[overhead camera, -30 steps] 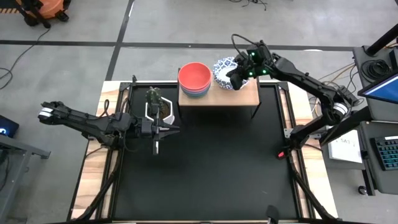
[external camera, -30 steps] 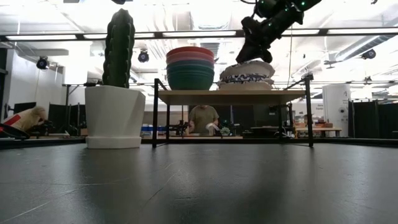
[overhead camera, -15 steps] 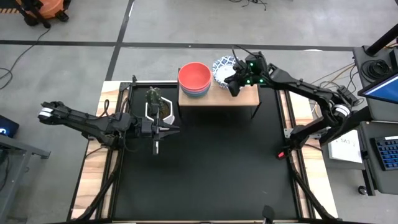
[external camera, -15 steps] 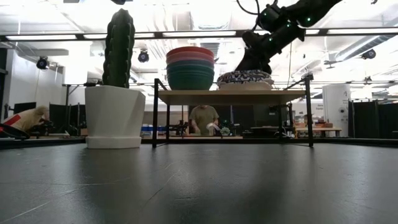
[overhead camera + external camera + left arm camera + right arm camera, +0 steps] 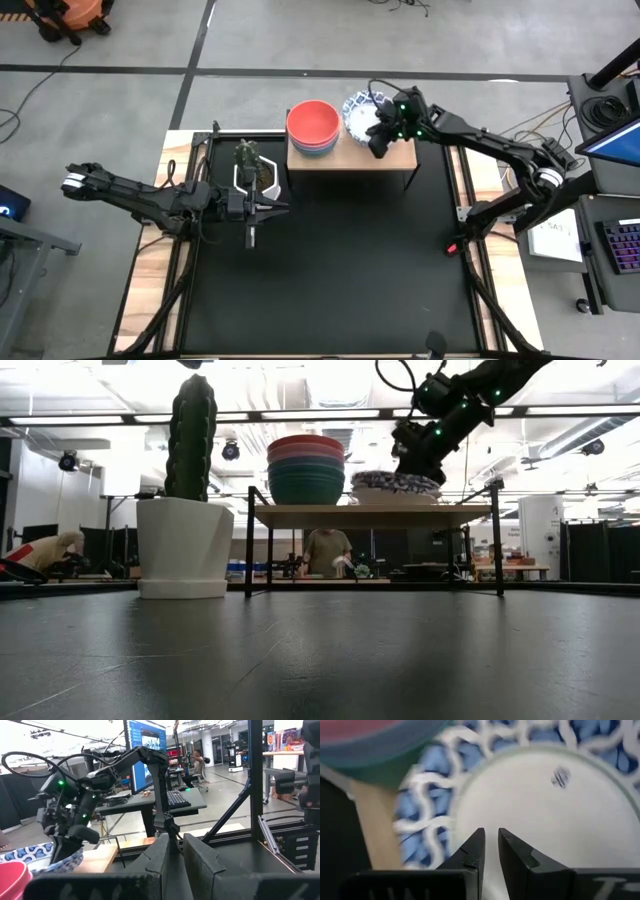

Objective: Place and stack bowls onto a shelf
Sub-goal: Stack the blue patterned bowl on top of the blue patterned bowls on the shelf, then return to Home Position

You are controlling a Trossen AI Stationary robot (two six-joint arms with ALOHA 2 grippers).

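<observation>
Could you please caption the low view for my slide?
Right hand above patterned bowls on the shelf, beside stacked plain bowls.

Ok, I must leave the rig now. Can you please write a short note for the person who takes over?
Right gripper: fingers nearly shut, empty, over the patterned bowls on the shelf.
Left gripper: fingers nearly shut, empty, waiting high up near the cactus.
Done: plain bowls stacked on the shelf, red on top; patterned stack beside them.
Left: no bowl shows on the table; pull the right arm back.
</observation>
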